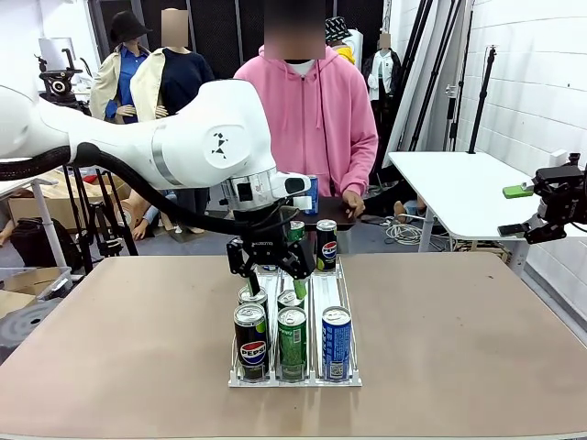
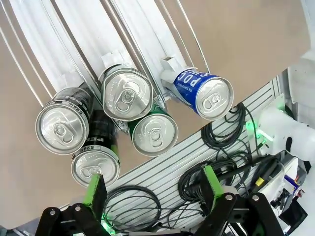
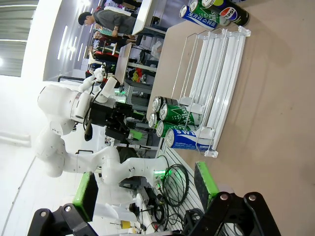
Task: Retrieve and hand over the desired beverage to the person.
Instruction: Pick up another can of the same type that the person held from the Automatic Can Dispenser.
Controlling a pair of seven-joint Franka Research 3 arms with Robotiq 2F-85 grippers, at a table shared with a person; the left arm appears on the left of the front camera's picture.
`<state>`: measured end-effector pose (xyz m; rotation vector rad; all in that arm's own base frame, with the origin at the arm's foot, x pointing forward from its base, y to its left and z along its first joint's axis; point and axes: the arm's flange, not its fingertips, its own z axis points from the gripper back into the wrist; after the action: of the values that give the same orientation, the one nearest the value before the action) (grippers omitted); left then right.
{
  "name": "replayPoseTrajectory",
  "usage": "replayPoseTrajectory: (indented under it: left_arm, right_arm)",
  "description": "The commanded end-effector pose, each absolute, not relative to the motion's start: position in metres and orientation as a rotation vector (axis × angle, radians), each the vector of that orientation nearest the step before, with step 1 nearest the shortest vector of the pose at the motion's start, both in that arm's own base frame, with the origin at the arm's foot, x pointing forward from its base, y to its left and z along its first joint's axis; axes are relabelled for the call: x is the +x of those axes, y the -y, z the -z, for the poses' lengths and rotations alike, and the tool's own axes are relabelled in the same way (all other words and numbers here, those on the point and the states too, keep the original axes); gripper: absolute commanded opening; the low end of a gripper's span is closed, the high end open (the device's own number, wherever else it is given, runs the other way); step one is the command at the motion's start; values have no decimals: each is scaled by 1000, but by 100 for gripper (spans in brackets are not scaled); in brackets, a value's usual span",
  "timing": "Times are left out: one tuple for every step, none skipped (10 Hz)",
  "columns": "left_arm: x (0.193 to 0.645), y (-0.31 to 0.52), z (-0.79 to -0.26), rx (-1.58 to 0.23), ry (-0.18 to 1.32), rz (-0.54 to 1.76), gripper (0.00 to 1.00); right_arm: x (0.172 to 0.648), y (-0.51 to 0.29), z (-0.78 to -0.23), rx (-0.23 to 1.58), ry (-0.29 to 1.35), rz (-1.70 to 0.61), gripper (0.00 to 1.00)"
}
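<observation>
A clear three-lane rack on the brown table holds the drink cans. Its front row has a black Pepsi can, a green can and a blue can. More cans stand behind them, and a green can and a black Pepsi can are at the far end. My left gripper hangs open just above the second row, holding nothing. In the left wrist view the left gripper looks down on the can tops, among them a blue can and a green can. My right gripper is open and empty at the far right. The person in a pink hoodie stands across the table.
The person's hand rests on a small dark table behind the rack. A white table stands at the back right. In the right wrist view, my open right gripper faces the rack from the side, with bare tabletop around it.
</observation>
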<state>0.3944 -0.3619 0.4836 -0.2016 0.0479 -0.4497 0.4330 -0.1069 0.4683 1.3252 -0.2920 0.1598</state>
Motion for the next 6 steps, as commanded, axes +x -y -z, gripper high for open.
replayPoseTrajectory:
  left_arm:
    - [392, 359, -487, -209, -43, 458, 100]
    - [392, 359, -487, -209, -43, 458, 100]
    - [392, 359, -487, -209, -43, 458, 100]
    - [392, 359, -487, -209, -43, 458, 100]
    - [392, 359, -487, -209, -43, 458, 100]
    - [392, 359, -487, -209, -43, 458, 100]
  right_arm:
    - [434, 106, -467, 1324, 301, -153, 100]
    - [434, 106, -467, 1324, 301, -153, 100]
    - [434, 106, -467, 1324, 301, -153, 100]
    - [434, 106, -467, 1324, 301, -153, 100]
    - [434, 106, -467, 1324, 301, -153, 100]
    - [434, 106, -467, 1324, 301, -153, 100]
